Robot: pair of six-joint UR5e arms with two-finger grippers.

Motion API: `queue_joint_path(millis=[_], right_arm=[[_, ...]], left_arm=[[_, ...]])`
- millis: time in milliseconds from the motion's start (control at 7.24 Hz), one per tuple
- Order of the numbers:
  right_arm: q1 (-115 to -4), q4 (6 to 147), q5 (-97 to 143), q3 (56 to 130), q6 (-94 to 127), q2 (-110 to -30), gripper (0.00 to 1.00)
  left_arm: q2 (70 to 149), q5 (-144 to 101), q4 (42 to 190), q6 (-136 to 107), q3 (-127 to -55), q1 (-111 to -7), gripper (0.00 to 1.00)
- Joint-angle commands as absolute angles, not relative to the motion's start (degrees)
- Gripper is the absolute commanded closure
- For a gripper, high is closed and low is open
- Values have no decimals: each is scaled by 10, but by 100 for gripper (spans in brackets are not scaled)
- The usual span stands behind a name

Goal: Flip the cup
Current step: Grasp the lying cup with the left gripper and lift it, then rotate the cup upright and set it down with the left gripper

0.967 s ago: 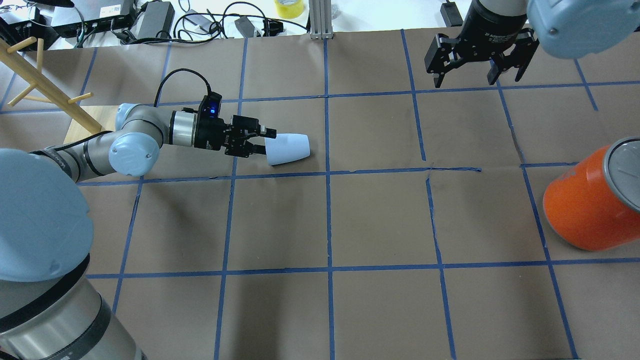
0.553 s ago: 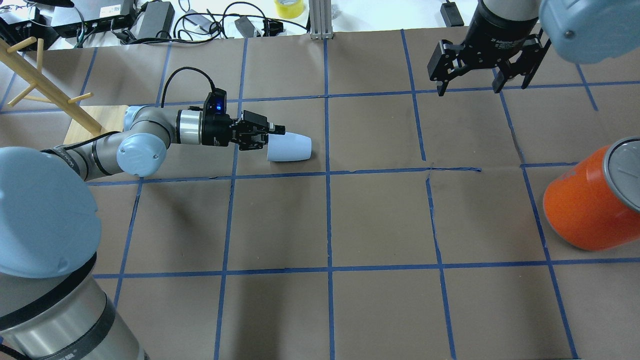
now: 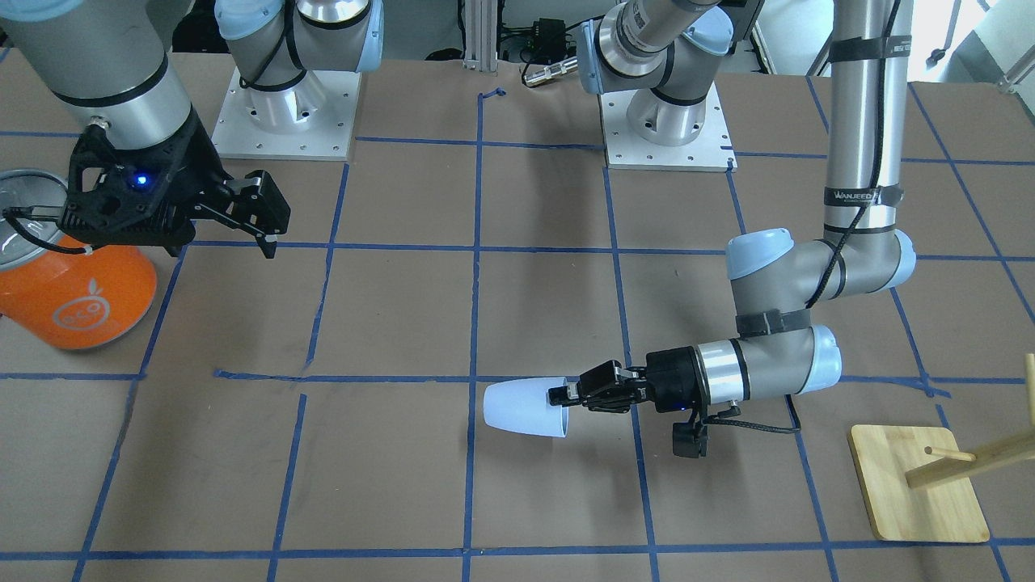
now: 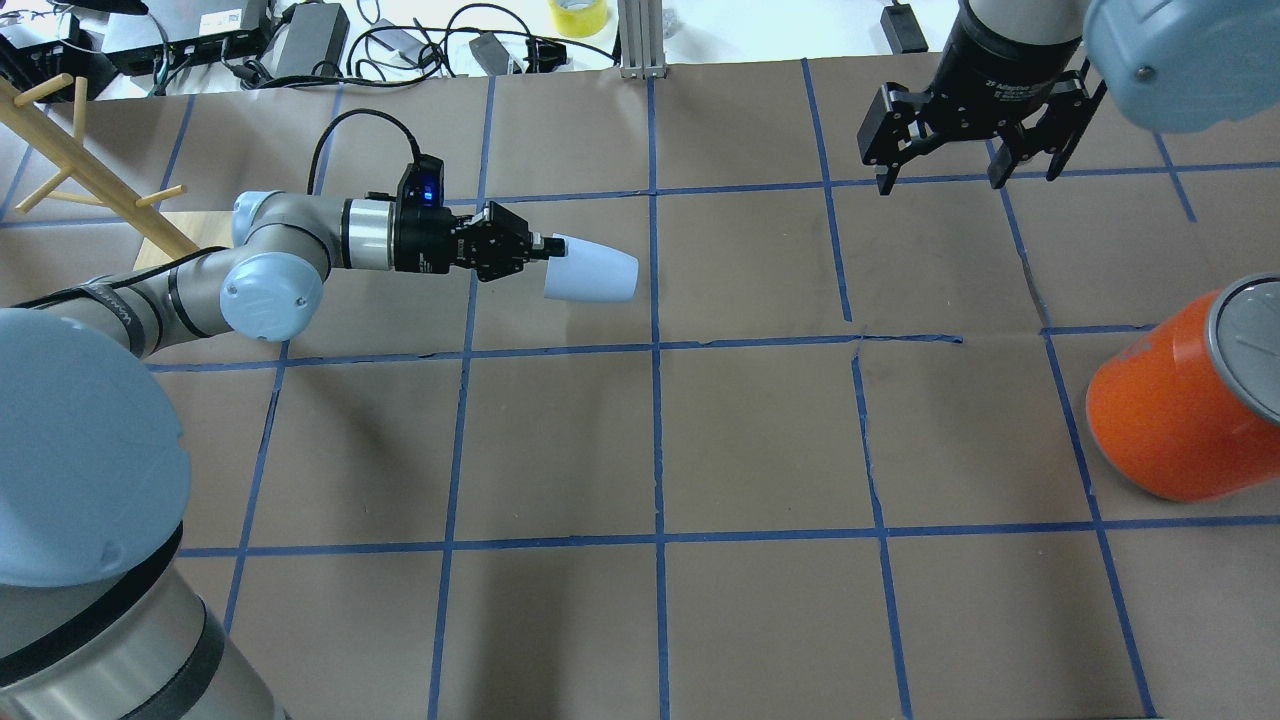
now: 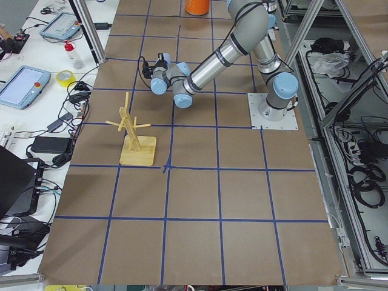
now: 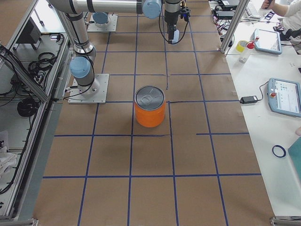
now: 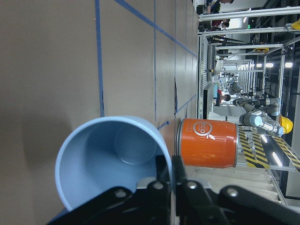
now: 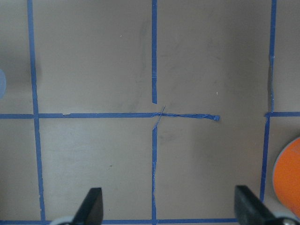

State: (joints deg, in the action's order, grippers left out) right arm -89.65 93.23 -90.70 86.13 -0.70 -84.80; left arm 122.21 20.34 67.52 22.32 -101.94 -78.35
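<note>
Fingers: the left gripper point(image 4: 553, 247) is clamped on the cup's rim. The left wrist view shows one finger point(image 7: 164, 174) inside the mouth and the other outside, with the wall pinched between them.
Cup: the cup point(image 4: 595, 272) is held on its side in the air above the left-centre of the table, over the square just left of the middle tape line. It hangs clear of the paper.
Long axis: roughly level and in line with the left forearm. The mouth faces the wrist and the closed base points away, toward the robot's right.
Key relation: the grip is on one edge of the rim, so the cup's body sticks out beyond the fingertips. Standing it up likely calls for a wrist turn that swings the base down or up.
Nearer arm: the left arm, already on the cup. The right gripper point(image 4: 965, 175) hangs spread open and empty over the far right of the table, well apart.
Surroundings: an orange can point(image 4: 1170, 420) stands near the right edge, well away. A wooden rack point(image 4: 90, 170) stands behind the left elbow.
In the way: nothing lies near the cup; the paper around it is bare.
</note>
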Motion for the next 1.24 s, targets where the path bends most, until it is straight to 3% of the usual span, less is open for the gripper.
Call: queue_joint_path(millis=[0,415,691,1106], right_arm=[[-896,933,-911,862,-4,-848,0],[-896,933,-911,862,-4,-847,0],[-896,933,-911,863,-5,-848,0],[-896,933,-912,864,-10,-847,0]], left_arm=[[1193,359,536,2,-962,-785,100],[1192,675,532,26,-858,-808,100],[1189,887,597,147,-857,-837,100],[1188,948,599,195,-865,-838,100]])
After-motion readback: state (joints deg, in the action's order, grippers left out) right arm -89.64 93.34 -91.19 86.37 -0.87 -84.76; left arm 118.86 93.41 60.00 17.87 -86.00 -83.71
